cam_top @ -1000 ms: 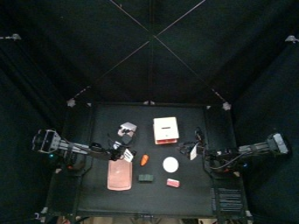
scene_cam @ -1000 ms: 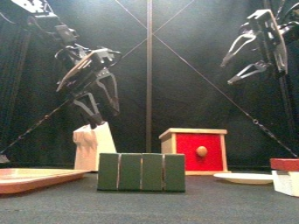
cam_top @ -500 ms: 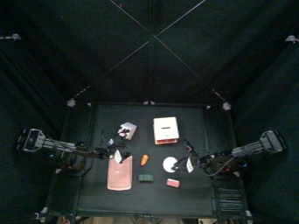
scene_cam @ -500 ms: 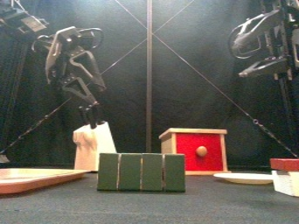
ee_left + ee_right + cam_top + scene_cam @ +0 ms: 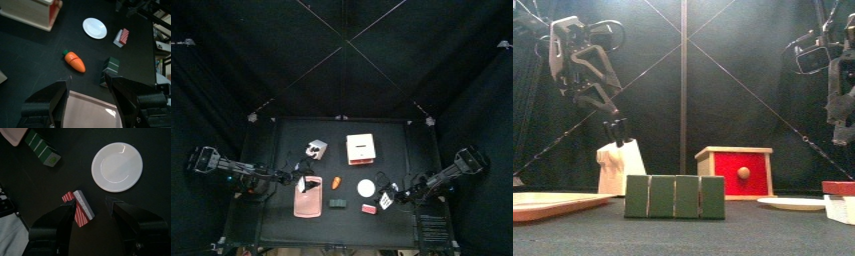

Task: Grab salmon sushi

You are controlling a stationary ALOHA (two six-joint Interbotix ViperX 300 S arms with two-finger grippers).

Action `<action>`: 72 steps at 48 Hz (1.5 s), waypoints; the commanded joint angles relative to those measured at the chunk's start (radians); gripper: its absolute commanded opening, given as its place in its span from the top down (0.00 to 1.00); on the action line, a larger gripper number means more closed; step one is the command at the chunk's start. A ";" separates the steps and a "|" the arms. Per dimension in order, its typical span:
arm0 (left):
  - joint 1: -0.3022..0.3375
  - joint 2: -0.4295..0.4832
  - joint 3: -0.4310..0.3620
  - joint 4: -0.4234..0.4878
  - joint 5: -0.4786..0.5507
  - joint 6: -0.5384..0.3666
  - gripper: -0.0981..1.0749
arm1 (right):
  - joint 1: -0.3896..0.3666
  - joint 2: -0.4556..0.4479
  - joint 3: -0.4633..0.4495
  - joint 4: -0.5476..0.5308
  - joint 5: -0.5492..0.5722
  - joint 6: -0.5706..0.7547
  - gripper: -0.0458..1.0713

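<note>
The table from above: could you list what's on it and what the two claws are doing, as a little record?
target: salmon sushi, front right, beside the white plate
other items: carrot, green block, pink tray, red-fronted box
right gripper: open, above the sushi, not touching
left gripper: open, over the tray's edge
sushi grabbed: not yet

Sushi [image 5: 839, 187] was cut off at front view's right edge, as was pink tray [image 5: 553, 204] at left. In top view sushi [image 5: 369, 209] was too small to detail.
</note>
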 commanded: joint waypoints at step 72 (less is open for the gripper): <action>-0.058 0.005 0.035 0.074 -0.006 -0.006 0.15 | 0.095 0.442 -0.130 -0.083 -0.141 0.000 0.19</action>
